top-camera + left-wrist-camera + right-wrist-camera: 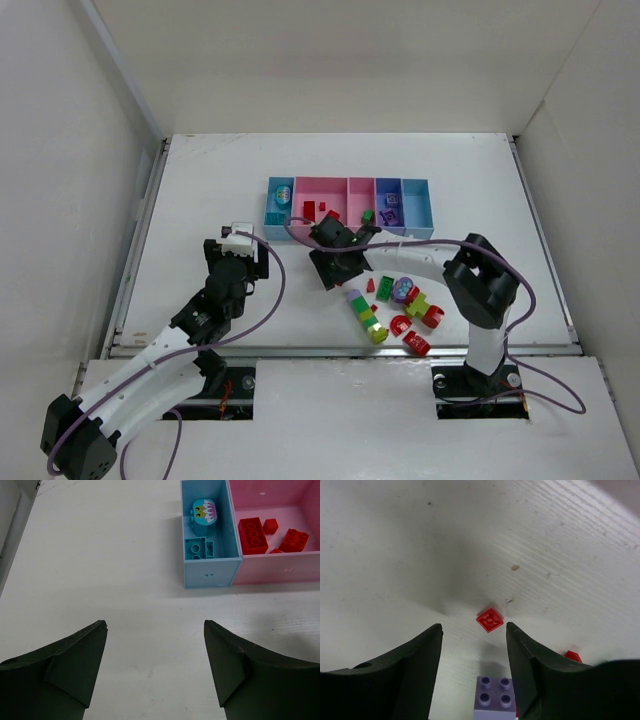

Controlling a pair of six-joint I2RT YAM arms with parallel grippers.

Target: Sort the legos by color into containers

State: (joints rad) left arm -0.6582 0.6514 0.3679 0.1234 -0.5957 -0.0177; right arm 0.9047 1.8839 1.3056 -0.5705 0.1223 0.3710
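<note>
The containers point(415, 232) stand in a row at mid-table. The light blue bin point(209, 574) holds teal legos point(199, 549), and the wide pink bin point(280, 570) holds red legos point(252, 535). Loose legos point(400, 305) lie in front of the row, among them a stacked multicolour cluster point(366, 315). My right gripper point(474, 626) point(333, 268) is low over the table and open. A purple brick point(492, 697) lies on the table just outside its jaws. A tiny red piece point(490, 620) lies just past the tips. My left gripper point(155, 625) point(245, 243) is open and empty.
White walls enclose the table on three sides. A round purple-and-teal piece point(404, 290) and red arch pieces point(401, 324) lie among the loose bricks. Another red bit point(572, 656) shows beside my right finger. Bare tabletop lies under my left gripper.
</note>
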